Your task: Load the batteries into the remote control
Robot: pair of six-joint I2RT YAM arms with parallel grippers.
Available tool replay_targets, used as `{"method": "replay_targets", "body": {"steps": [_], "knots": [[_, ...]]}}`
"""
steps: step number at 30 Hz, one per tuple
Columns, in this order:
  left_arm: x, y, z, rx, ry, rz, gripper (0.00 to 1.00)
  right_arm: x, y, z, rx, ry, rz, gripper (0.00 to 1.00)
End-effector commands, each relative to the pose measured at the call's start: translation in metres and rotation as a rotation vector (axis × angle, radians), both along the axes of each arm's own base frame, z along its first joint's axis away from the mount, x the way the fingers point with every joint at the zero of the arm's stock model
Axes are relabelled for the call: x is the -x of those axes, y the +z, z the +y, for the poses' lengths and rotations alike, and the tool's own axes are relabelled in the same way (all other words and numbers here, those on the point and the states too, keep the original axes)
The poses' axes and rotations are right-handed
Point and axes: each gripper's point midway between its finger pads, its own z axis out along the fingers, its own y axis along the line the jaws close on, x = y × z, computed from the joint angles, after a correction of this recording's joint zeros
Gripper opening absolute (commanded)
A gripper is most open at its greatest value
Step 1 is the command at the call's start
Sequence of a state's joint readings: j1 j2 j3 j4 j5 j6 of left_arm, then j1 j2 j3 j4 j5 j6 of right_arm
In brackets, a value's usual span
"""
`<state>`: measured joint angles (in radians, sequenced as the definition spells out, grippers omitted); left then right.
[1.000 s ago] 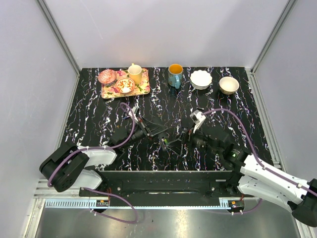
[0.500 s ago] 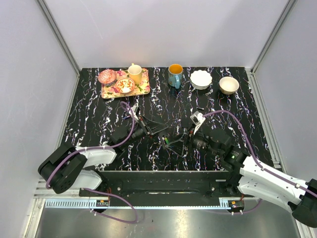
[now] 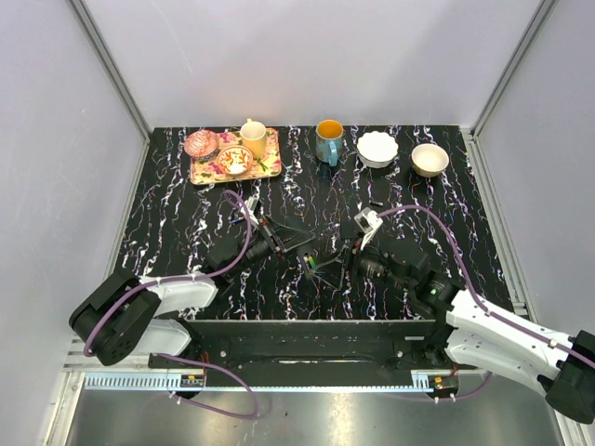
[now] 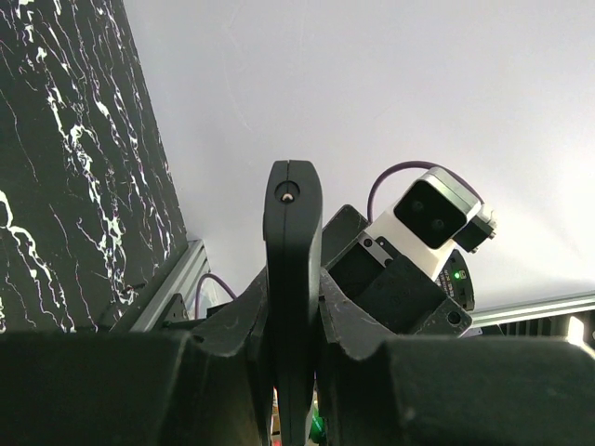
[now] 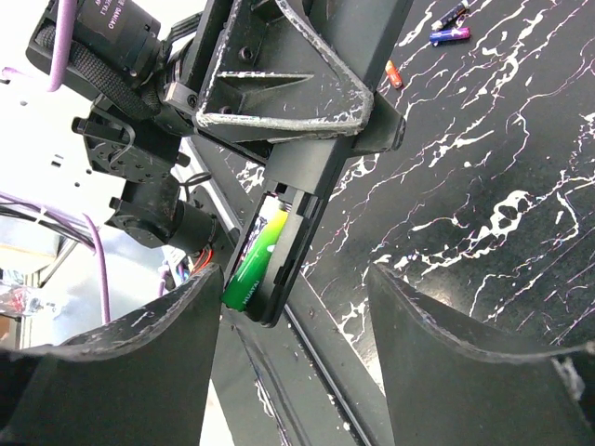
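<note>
My left gripper point(image 3: 290, 245) is shut on the black remote control point(image 3: 310, 263), holding it above the table's middle. In the left wrist view the remote point(image 4: 293, 269) stands edge-on between the two fingers. Its open battery bay faces the right wrist camera, with a green battery point(image 5: 253, 265) lying slightly tilted in it. My right gripper point(image 5: 293, 288) is open, its jaws on either side of the remote's end point(image 5: 296, 223); the left finger point(image 5: 177, 325) sits close against the battery's lower end. Loose batteries point(image 5: 450, 35) lie on the table beyond.
At the back of the black marbled table stand a floral tray point(image 3: 270, 169) with small dishes and a yellow cup point(image 3: 253, 137), a teal mug point(image 3: 327, 139), a white bowl point(image 3: 377, 149) and a beige bowl point(image 3: 429, 160). A small orange battery point(image 5: 393, 74) lies near the loose ones.
My right gripper's jaws have narrowed and it has shifted slightly left toward the remote. The left gripper has kept its hold on the remote, rising a little.
</note>
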<state>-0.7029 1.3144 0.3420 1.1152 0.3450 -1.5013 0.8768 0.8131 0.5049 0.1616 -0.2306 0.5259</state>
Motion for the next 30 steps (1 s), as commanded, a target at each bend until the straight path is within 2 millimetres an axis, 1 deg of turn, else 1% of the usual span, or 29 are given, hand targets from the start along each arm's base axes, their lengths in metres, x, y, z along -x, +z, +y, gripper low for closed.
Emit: {"method": "replay_targets", "body": {"steps": [1, 8, 14, 22, 30], "knots": [[0.004, 0.031, 0.003, 0.081, -0.007, -0.064, 0.0, -0.008, 0.012, 0.001, -0.037, -0.02, -0.025, 0.67], [0.009, 0.035, 0.003, 0.098, -0.018, -0.072, 0.0, -0.012, 0.011, 0.004, -0.045, -0.023, -0.006, 0.64], [0.009, 0.039, 0.003, 0.107, -0.018, -0.08, 0.0, -0.015, 0.009, 0.006, -0.059, -0.017, 0.019, 0.59], [0.012, 0.04, 0.003, 0.117, -0.024, -0.082, 0.0, -0.023, 0.007, 0.006, -0.092, -0.02, 0.061, 0.54], [0.013, 0.043, 0.003, 0.129, -0.026, -0.088, 0.0, -0.025, 0.006, 0.01, -0.104, -0.005, 0.081, 0.49]]}}
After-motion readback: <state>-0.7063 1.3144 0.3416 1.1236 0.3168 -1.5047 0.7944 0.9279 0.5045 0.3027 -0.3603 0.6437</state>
